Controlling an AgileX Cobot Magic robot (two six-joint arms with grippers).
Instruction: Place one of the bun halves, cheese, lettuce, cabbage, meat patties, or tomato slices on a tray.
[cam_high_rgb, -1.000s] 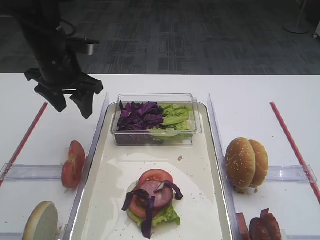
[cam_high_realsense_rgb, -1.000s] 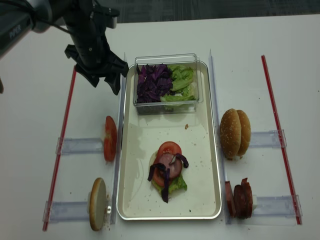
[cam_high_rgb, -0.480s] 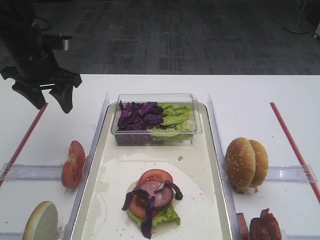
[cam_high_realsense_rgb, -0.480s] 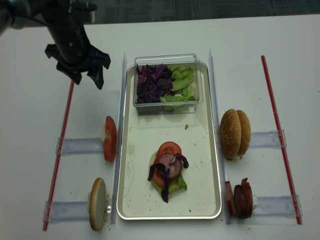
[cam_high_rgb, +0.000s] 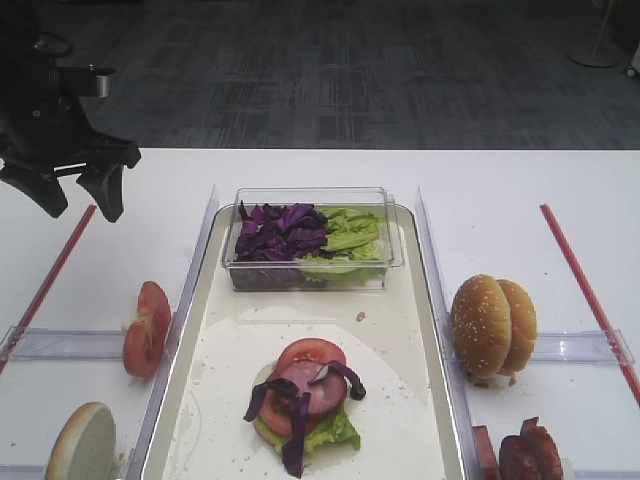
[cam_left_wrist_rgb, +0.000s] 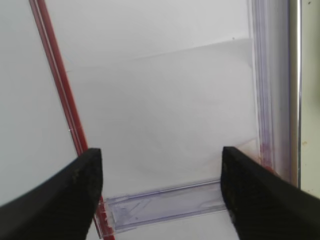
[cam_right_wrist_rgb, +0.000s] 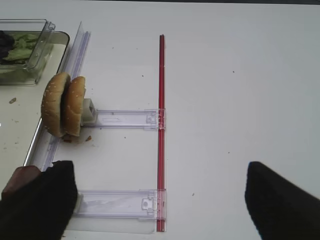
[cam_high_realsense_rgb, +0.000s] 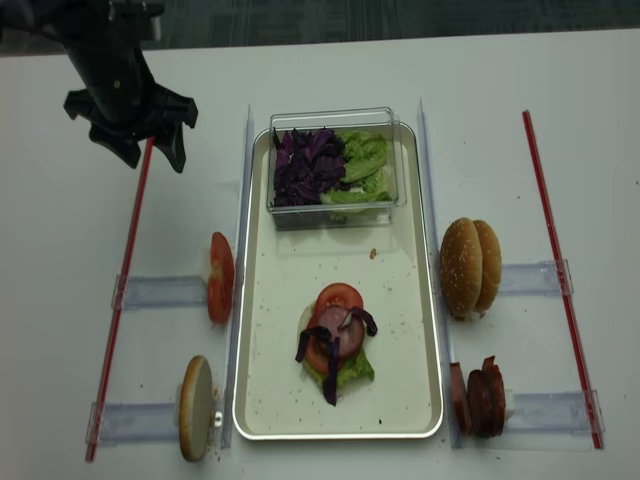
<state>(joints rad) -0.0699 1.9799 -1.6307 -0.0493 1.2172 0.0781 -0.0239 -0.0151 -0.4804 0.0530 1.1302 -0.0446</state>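
My left gripper (cam_high_realsense_rgb: 142, 156) is wide, empty, off the tray's (cam_high_realsense_rgb: 243, 300) far-left corner. Cabbage (cam_high_realsense_rgb: 306, 167) is light, limp: I'd pinch a clump.

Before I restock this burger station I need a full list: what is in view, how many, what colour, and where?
tray: one, cream floor, silver rim, centre.
clear box: one, at the tray's far end.
cabbage: purple shreds, left half of the box; more strips on the stack.
lettuce: light green, right half of the box; a leaf under the stack.
stack: one, tomato, meat and cabbage on lettuce, near end of the tray.
tomato slices: red, upright, left of the tray.
bun halves: two, golden, right of the tray; one more near left.
meat patties: dark-rimmed, near right.
left gripper: black, open, empty, far left.
right gripper: black, open, empty.
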